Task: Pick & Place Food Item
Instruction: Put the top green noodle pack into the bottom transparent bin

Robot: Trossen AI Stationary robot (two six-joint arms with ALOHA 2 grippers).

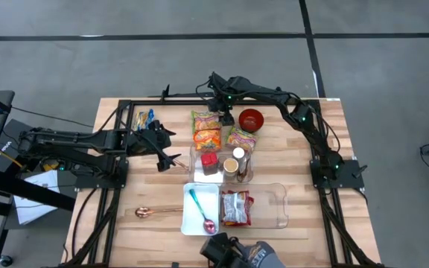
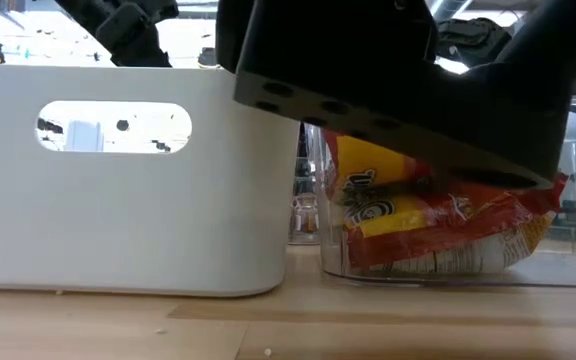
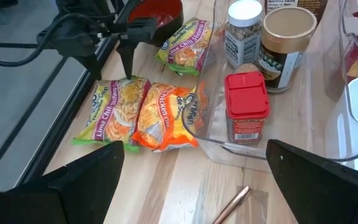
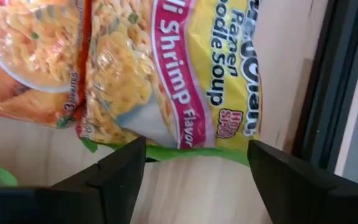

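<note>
The right hand [image 1: 219, 113] is down at the far end of the counter [image 1: 348, 141], fingers spread and straddling the edge of the lime shrimp ramen pack [image 4: 185, 74]; the fingertips [image 4: 120, 168] have not closed on it, so it holds nothing. That pack lies flat beside an orange chicken ramen pack [image 3: 166, 115], just outside the clear bin [image 3: 216, 140] holding a red-lidded jar [image 3: 246, 106]. A red bowl [image 1: 251, 118] sits near. The left hand [image 1: 171, 158] waits wide open and empty at the counter's left.

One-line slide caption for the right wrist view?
Right gripper, fingers open, poised over the end of a green-edged Lime Chili Shrimp ramen packet beside an orange noodle packet on the wooden table.
</note>
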